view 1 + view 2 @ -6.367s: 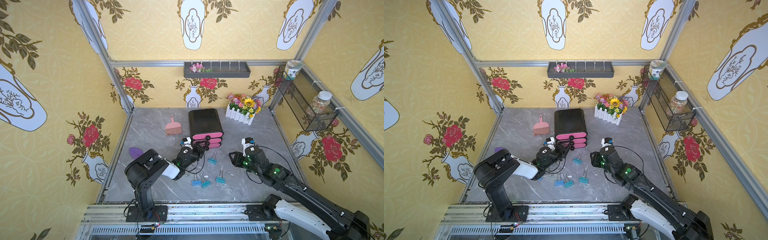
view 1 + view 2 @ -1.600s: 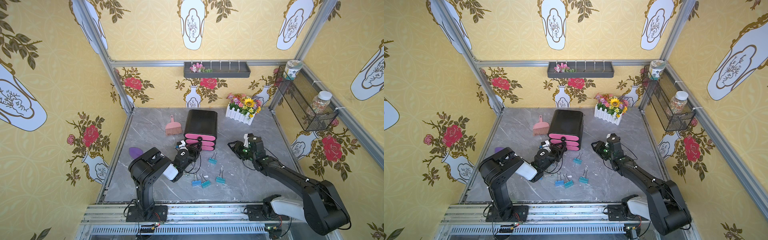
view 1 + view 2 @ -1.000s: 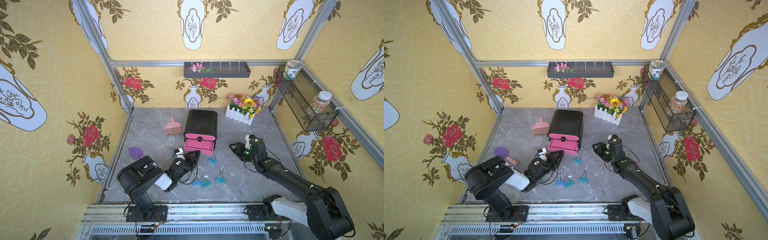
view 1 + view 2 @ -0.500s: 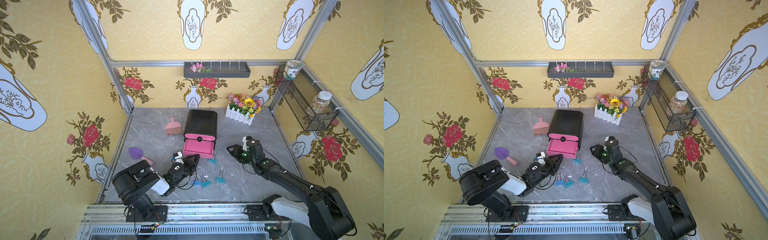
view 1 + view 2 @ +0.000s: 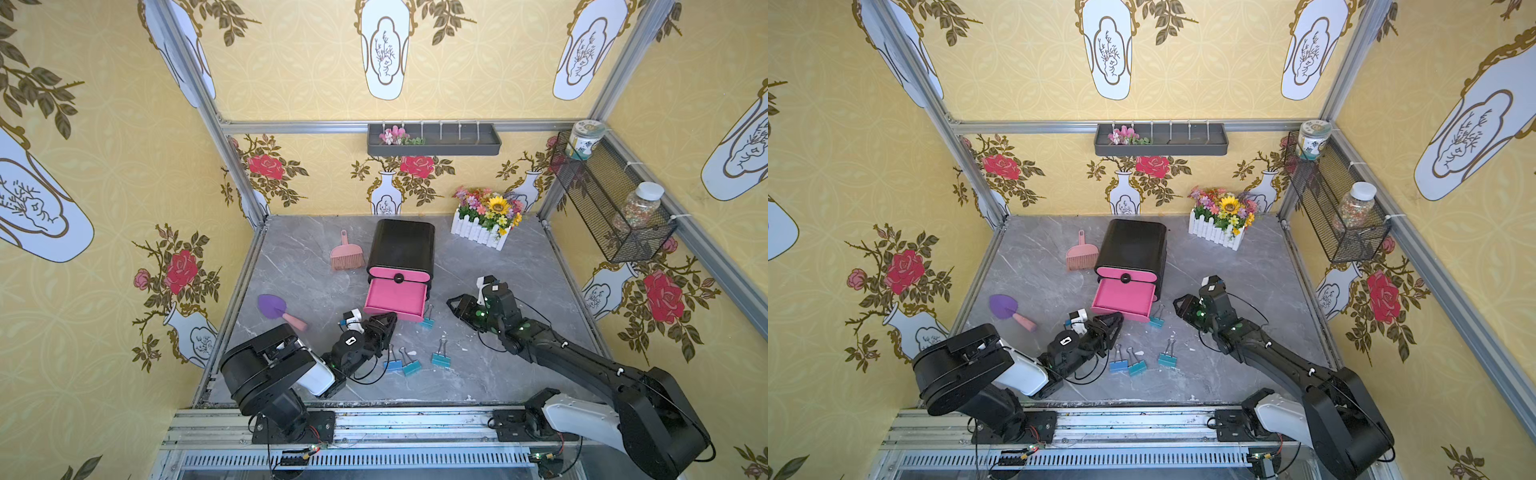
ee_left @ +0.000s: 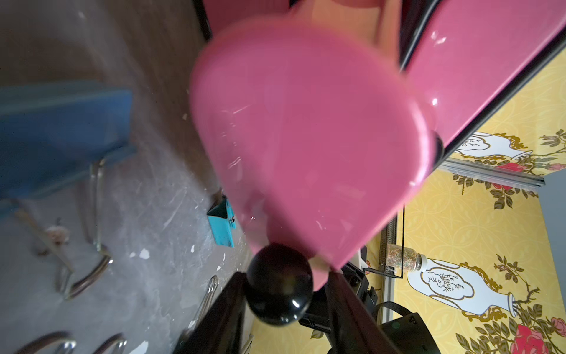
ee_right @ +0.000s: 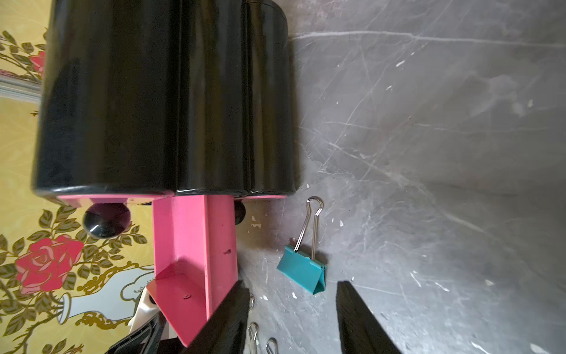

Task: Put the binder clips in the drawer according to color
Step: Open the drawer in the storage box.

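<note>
Left gripper [image 5: 386, 323] jaws straddle the pulled-out pink drawer [image 5: 395, 300] at its black knob [image 6: 278, 285], gap visible, not clamped. Right gripper [image 5: 454, 303] jaws spread, empty, near teal clip [image 7: 301, 269] just beside the drawer. Three more binder clips [image 5: 409, 368] lie on table [image 5: 498, 374].

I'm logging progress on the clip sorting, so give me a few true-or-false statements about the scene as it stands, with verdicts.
1. The middle pink drawer is pulled out. True.
2. The right gripper holds a teal clip. False: its jaws are open and empty. The nearest teal clip lies on the table.
3. Four binder clips lie on the table. True: a blue clip, two teal clips beside it, and the one by the drawer.
4. The open drawer holds clips. False: in both top views its inside looks bare.
5. The black knob sits between the left gripper's fingers. True.
</note>
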